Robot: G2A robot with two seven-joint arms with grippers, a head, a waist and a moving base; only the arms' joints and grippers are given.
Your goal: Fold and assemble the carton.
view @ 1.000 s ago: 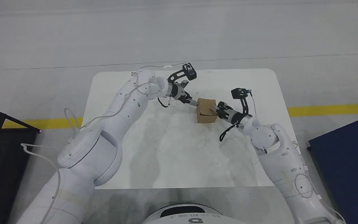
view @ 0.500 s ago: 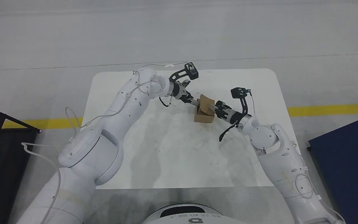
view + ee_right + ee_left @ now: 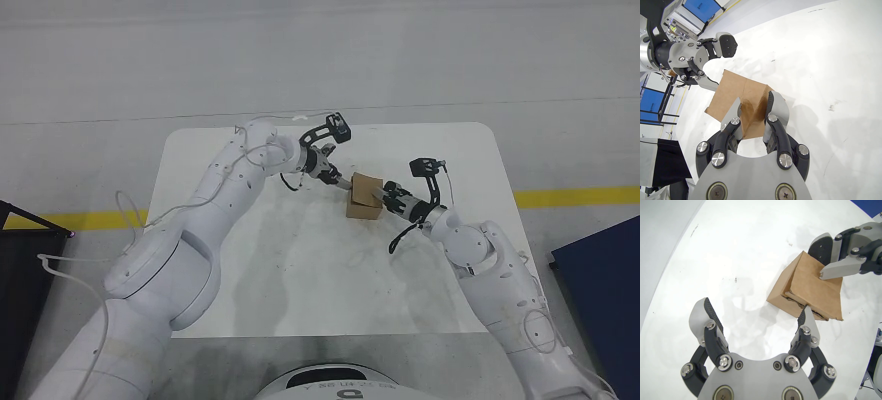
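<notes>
Brown corrugated cardboard carton (image 3: 365, 195) sits mid-way across white tabletop (image 3: 300, 270), half-erected, end flaps loose; likely light, stiff across panels, weak at creases; right gripper (image 3: 755, 100) pinches one edge; left gripper (image 3: 756, 304) spread wide, one fingertip touching opposite flap; folded corners look the safest hold.

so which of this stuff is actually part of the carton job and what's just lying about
In the job: carton; left end effector, open beside it; right end effector, gripping it.
Just around: table, yellow floor line, blue panels.
</notes>
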